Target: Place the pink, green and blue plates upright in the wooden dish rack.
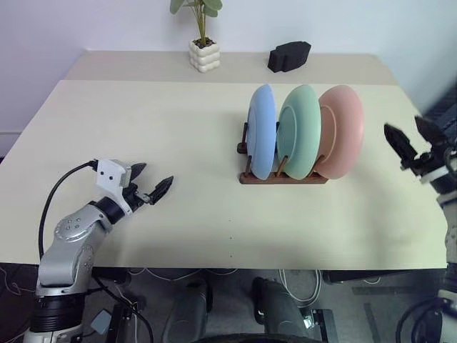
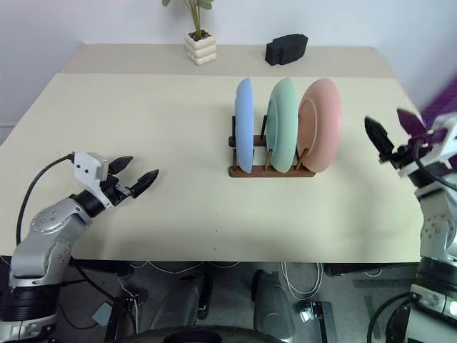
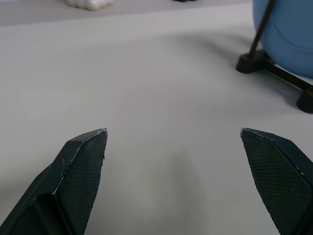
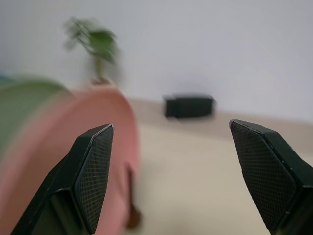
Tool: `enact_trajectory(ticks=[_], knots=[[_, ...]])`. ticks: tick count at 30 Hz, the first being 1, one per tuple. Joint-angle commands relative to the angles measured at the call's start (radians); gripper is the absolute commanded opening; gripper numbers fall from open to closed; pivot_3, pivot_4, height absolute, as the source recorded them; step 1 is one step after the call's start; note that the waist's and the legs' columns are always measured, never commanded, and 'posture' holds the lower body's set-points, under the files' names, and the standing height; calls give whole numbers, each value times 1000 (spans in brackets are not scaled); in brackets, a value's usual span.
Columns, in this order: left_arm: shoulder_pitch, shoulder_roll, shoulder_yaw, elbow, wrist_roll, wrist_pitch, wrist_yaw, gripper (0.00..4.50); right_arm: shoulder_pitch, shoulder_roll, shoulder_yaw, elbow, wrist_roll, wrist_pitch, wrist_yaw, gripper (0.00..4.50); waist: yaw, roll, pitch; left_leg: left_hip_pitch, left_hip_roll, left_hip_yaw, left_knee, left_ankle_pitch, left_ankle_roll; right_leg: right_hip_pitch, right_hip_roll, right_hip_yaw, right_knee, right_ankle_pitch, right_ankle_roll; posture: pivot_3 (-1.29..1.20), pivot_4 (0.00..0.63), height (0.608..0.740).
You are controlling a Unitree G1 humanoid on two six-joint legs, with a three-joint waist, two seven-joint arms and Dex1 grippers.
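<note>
Already all three plates stand upright in the wooden dish rack (image 1: pixel 283 177), right of centre in the left eye view and a little above the middle. From the frame's left to right they run blue plate (image 1: pixel 262 131), green plate (image 1: pixel 300 131), pink plate (image 1: pixel 341 131), each on edge between the thin pegs, overlapping one another as seen from the head. The rack's dark base rail sits flat on the pale counter (image 1: pixel 143 121).

At the lower left of the frame, the left gripper (image 1: pixel 152 181) hovers low over the counter, well apart from the rack, its fingers pointing toward the frame's right. They are spread wide with nothing between them; the left wrist view shows bare counter through the gap, with a rack foot and the blue plate's rim in the upper right corner.

At the right edge of the frame, the right gripper (image 1: pixel 408 135) hangs near the pink plate but clear of it, its two fingers parted and empty. In the right wrist view the pink plate fills the lower left, the green one sits behind it, and nothing lies between the fingertips.

Along the top of the frame, at the far side of the counter, stand a small potted plant (image 1: pixel 203 44) in a white pot and a black block (image 1: pixel 288 56), both apart from the rack.
</note>
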Motion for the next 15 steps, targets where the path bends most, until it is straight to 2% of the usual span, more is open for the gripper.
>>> enact_trajectory(ticks=[1, 5, 15], knots=[[13, 3, 1, 3, 27, -37, 0, 4500, 41, 19, -24, 82, -44, -79, 6, 3836, -2, 0, 0, 0, 0, 0, 0, 0, 0, 0, 0, 0, 0, 0, 0, 0, 150, 736], [32, -17, -7, 15, 45, -66, 6, 4500, 109, 59, 73, 133, -146, -160, 21, 3836, -7, 1, -1, 1, 0, 0, 0, 0, 0, 0, 1, 0, 0, 0, 0, 0, 150, 736], [70, -53, -30, -18, 58, -69, 28, 4500, 68, 86, 118, 208, -175, -179, 29, 3836, -6, 4, -2, 1, 0, 0, 0, 0, 0, 0, 1, 0, 0, 1, -1, 0, 150, 736]])
